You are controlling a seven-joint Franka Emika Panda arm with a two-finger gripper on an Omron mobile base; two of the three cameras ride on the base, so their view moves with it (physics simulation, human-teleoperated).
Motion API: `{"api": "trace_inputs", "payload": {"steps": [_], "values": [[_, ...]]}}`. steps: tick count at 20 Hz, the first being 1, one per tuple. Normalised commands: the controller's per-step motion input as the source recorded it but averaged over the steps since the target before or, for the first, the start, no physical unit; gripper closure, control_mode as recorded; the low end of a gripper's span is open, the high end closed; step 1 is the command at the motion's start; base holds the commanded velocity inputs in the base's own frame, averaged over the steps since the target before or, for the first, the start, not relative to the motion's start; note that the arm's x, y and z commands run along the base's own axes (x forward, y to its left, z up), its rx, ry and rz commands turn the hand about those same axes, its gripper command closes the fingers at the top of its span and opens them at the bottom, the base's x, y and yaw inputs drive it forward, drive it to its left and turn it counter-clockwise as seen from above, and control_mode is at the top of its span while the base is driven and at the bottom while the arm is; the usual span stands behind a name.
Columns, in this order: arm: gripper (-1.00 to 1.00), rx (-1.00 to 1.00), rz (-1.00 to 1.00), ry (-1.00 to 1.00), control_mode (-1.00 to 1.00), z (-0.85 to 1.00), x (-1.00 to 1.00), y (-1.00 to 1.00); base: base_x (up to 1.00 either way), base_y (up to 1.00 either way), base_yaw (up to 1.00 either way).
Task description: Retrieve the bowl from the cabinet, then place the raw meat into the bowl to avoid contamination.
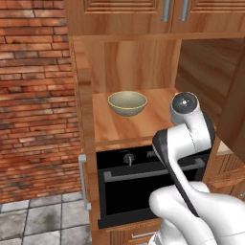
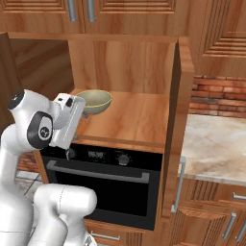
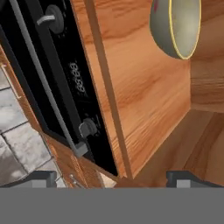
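I'm facing the tall reddish-brown cabinet, its open compartment lined with wood, two closed doors with two metal bar handles above. Left of it runs a red brick wall over grey floor tiles; to the right I see a pale marble counter. One black oven sits under the shelf, with two knobs. One bowl stands upright on the shelf. My gripper is spread wide, holding nothing, well short of the bowl.

Bowl cut by top edge
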Motion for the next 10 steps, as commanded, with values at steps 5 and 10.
{"api": "trace_inputs", "payload": {"steps": [5, 10], "values": [[-1.00, 0.00, 0.36, 0.13, -1.00, 0.20, 0.02, 0.37, 0.00, 0.00, 0.00], [-1.00, 0.01, 0.36, 0.08, -1.00, 0.11, 0.00, 0.24, 0.00, 0.00, 0.00]]}}
